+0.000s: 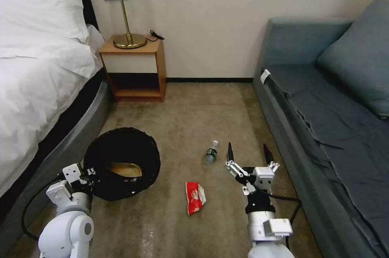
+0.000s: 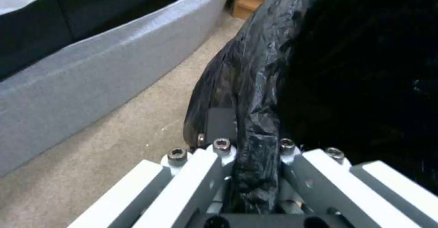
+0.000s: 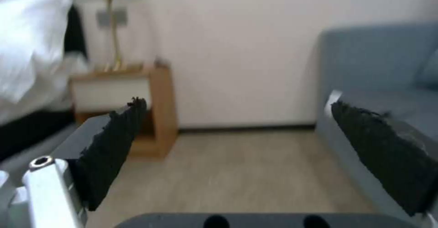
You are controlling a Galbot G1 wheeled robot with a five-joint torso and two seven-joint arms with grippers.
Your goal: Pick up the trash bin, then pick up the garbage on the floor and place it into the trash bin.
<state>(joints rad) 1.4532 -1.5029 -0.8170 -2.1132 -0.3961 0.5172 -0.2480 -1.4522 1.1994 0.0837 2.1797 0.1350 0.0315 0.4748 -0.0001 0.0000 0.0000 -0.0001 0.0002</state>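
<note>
- The trash bin (image 1: pixel 121 160), lined in crinkled glossy black plastic, is showing a tan-brown patch inside.
- A red-and-white packet (image 1: pixel 195 197) is lying on mottled beige-brown carpet (image 1: pixel 194 120).
- A small clear bottle (image 1: pixel 211 153) is wearing a dark green label and white cap.
- The left gripper (image 1: pixel 87 173) is showing white and grey links; the right gripper (image 1: pixel 248 153) is showing black pads (image 3: pixel 114 146) on white-and-silver fingers.
- The sofa (image 1: pixel 336 100) is showing slate blue, the bedding (image 1: pixel 36 67) white, the nightstand (image 1: pixel 135 69) orange-brown wood with a white panel, the lamp (image 1: pixel 127 19) brass with a pale shade.
</note>
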